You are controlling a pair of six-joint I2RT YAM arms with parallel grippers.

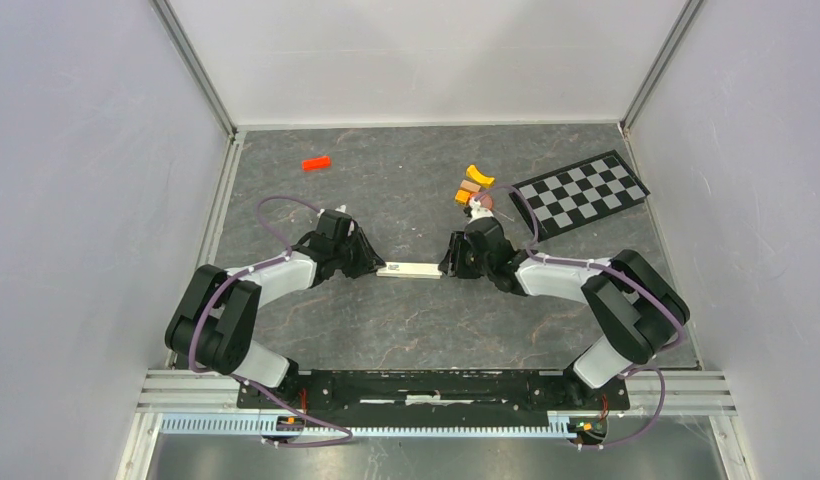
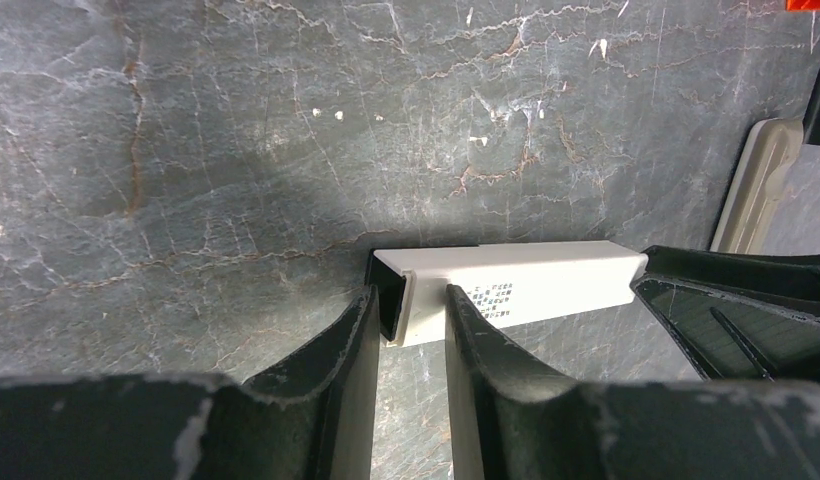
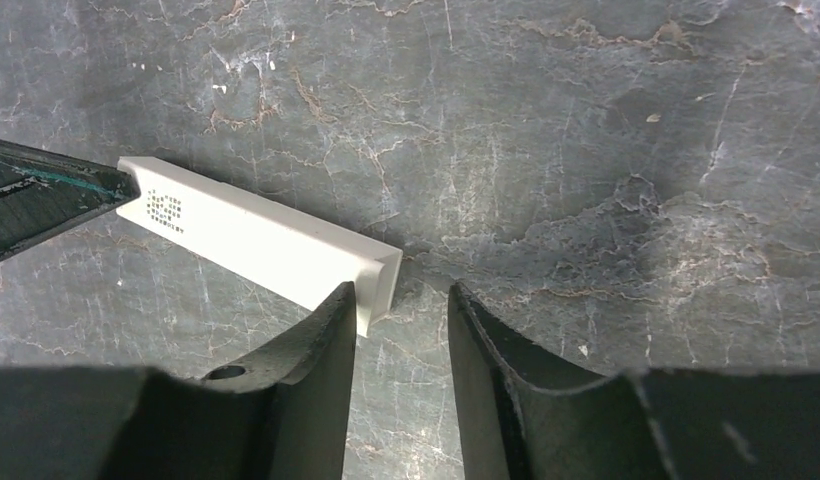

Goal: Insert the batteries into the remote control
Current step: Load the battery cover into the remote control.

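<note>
A narrow plain white bar with a black left end lies flat on the table between my two grippers. My left gripper is closed on the bar at that black end, one finger beyond the end and the other over the bar. My right gripper is open at the bar's other end, with the left finger overlapping it. The remote's button face and the batteries are not in view. A tan-rimmed flat thing shows at the right of the left wrist view; I cannot tell what it is.
An orange-red block lies at the back left. Orange and yellow blocks cluster behind my right gripper. A black-and-white checkerboard lies at the back right. Grey walls enclose the dark stone table on three sides.
</note>
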